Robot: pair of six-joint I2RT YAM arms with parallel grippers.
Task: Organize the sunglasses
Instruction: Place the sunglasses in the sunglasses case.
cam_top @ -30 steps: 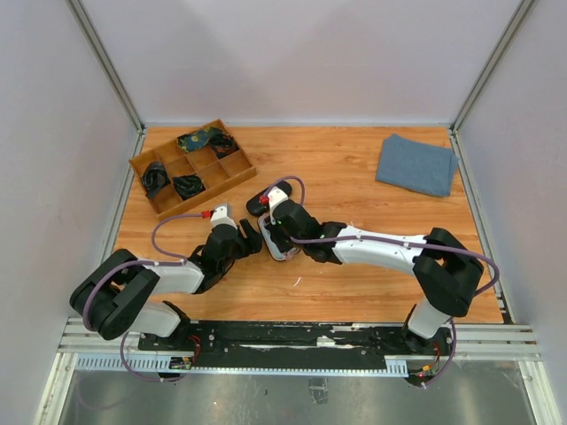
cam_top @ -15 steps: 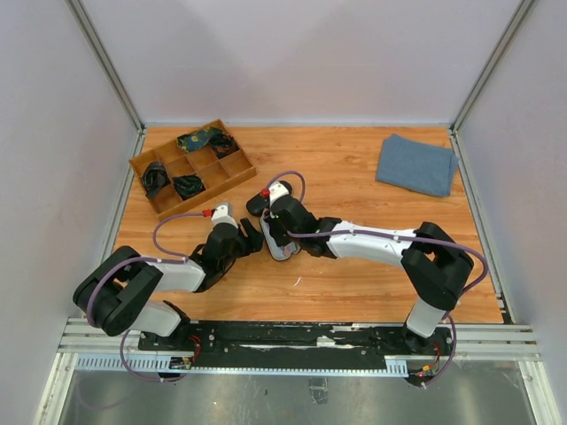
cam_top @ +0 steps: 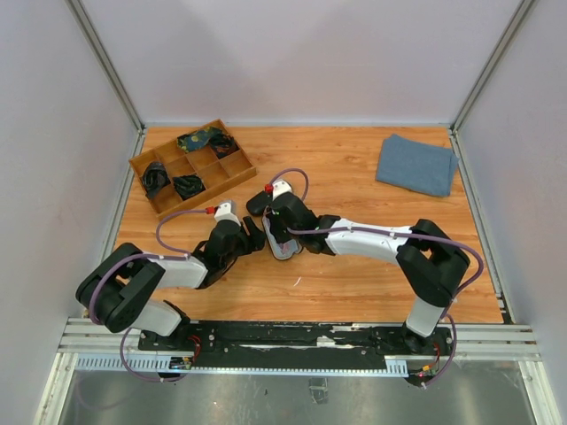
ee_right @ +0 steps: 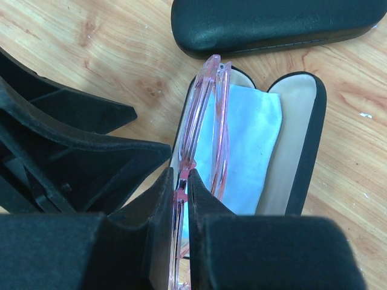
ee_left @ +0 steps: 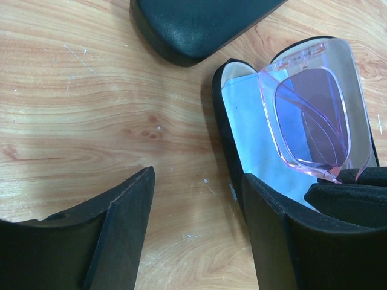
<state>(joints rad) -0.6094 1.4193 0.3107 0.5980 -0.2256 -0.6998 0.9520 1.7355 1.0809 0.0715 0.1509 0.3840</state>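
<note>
Pincers meet mid-surface point(cam_top: 354, 190) from above, left pincer point(cam_top: 252, 235) and right pincer point(cam_top: 277, 237) at an open case point(cam_top: 283, 251); a tray point(cam_top: 237, 176) sits far left, a blue towel point(cam_top: 416, 164) far right, grey walls around. The right pincer has crept farther since a second ago.

From the left wrist, pink sunglasses point(ee_left: 314, 115) stand in the case on a blue cloth point(ee_left: 251, 136). The left pincer gapes wide, empty, just left of them.

From the right wrist, the right pincer is clamped on the frame's edge, with a closed case point(ee_right: 272, 24) beyond.

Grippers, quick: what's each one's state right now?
Left gripper: open, holding nothing.
Right gripper: closed on the pink sunglasses, at the open black case.
</note>
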